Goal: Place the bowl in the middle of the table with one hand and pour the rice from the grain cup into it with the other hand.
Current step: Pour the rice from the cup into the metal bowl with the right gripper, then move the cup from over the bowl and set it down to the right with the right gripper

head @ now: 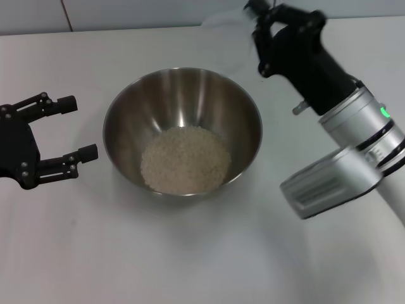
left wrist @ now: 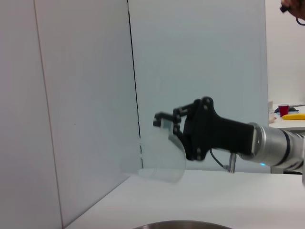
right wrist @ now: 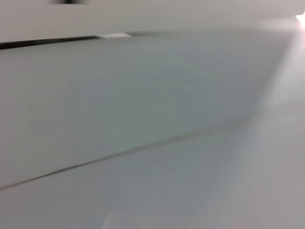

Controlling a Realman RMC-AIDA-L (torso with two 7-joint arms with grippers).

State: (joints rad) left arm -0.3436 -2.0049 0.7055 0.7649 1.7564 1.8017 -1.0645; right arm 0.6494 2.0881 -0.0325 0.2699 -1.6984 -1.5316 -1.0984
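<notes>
White table (head: 190, 253) bears bowl (head: 126, 114); pale wall panels (left wrist: 71, 95), perhaps glass, behind.

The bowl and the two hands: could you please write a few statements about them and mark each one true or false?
1. The rice lies heaped inside the bowl. True.
2. The left hand grips the bowl's rim. False: it is open and apart from the bowl, on the robot's left side.
3. The right hand holds the grain cup. True: the left wrist view shows the clear cup in its fingers, beyond the bowl.
4. The grain cup stands upright on the table. False: it is held tilted in the air.
5. The bowl lies upside down. False: it sits upright on the table, opening upward.
</notes>
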